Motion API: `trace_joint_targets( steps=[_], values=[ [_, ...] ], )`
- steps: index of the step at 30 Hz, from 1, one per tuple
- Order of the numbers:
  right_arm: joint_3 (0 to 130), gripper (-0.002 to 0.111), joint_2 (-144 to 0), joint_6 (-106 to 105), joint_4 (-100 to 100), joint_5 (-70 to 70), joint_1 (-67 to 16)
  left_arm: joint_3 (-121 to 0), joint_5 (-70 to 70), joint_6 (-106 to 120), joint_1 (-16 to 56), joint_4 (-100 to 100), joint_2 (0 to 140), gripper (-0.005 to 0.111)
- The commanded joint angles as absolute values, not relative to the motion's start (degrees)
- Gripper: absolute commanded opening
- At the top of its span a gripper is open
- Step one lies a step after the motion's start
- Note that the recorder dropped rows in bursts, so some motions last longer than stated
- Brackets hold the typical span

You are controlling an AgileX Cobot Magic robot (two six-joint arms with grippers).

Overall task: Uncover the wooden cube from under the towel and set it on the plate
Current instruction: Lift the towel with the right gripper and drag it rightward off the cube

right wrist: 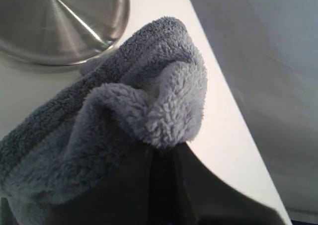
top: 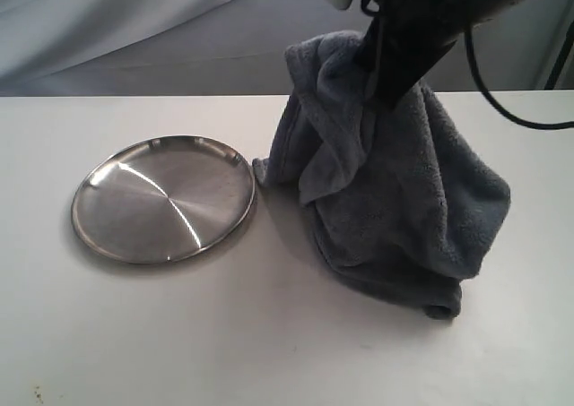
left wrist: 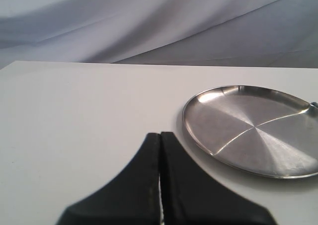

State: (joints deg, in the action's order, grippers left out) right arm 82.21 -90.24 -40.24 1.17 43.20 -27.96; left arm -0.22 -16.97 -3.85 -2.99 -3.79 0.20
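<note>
The grey-blue fleece towel (top: pixel 395 191) hangs bunched from my right gripper (top: pixel 381 70), which is shut on its upper fold; its lower part still rests on the white table. In the right wrist view the pinched tuft of towel (right wrist: pixel 164 106) sits just ahead of my right gripper (right wrist: pixel 164 148). The steel plate (top: pixel 164 199) lies empty to the left of the towel, its rim nearly touching the cloth. My left gripper (left wrist: pixel 160 134) is shut on nothing, well above the table beside the plate (left wrist: pixel 253 128). The wooden cube is hidden.
The white table (top: pixel 269 334) ends at a back edge, behind which hangs a pale grey cloth backdrop (top: pixel 134 30). A black cable (top: pixel 502 101) loops from the right arm over the table's back right.
</note>
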Motion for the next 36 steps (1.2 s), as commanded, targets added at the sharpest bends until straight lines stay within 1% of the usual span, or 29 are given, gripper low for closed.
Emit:
trace_joint_targets(
  steps=[1, 10, 12, 16, 22, 26, 30, 33, 36],
  values=[
    [82.11, 0.0, -86.03, -35.32, 7.96, 42.38, -27.99, 0.0, -16.31, -4.01, -2.72, -4.05, 0.0, 0.0],
    [82.11, 0.0, -79.07, -35.04, 10.1, 42.86, -27.99, 0.0, -16.31, -4.01, -2.72, -4.05, 0.0, 0.0],
    [82.11, 0.0, -78.04, -31.85, 14.52, 42.04, -27.99, 0.0, -16.31, -4.01, -2.72, -4.05, 0.0, 0.0],
    [82.11, 0.0, -77.4, -18.42, 32.79, 42.55, -27.99, 0.0, -16.31, -4.01, -2.72, -4.05, 0.0, 0.0],
    [82.11, 0.0, -77.4, -8.47, 47.84, 45.14, -27.78, 0.0, -16.31, -4.01, -2.72, -4.05, 0.0, 0.0],
    [82.11, 0.0, -77.51, -7.05, 47.04, 46.41, -26.39, 0.0, -16.31, -4.01, -2.72, -4.05, 0.0, 0.0],
    [82.11, 0.0, -78.42, -6.73, 43.5, 47.95, -21.77, 0.0, -16.31, -4.01, -2.72, -4.05, 0.0, 0.0],
    [82.11, 0.0, -79.21, -6.21, 38.4, 48.29, -18.95, 0.0, -16.31, -4.01, -2.72, -4.05, 0.0, 0.0],
    [82.11, 0.0, -79.74, -7.91, 34.22, 47.43, -18.08, 0.0, -16.38, -4.01, -2.72, -4.05, 0.0, 0.0]
  ],
)
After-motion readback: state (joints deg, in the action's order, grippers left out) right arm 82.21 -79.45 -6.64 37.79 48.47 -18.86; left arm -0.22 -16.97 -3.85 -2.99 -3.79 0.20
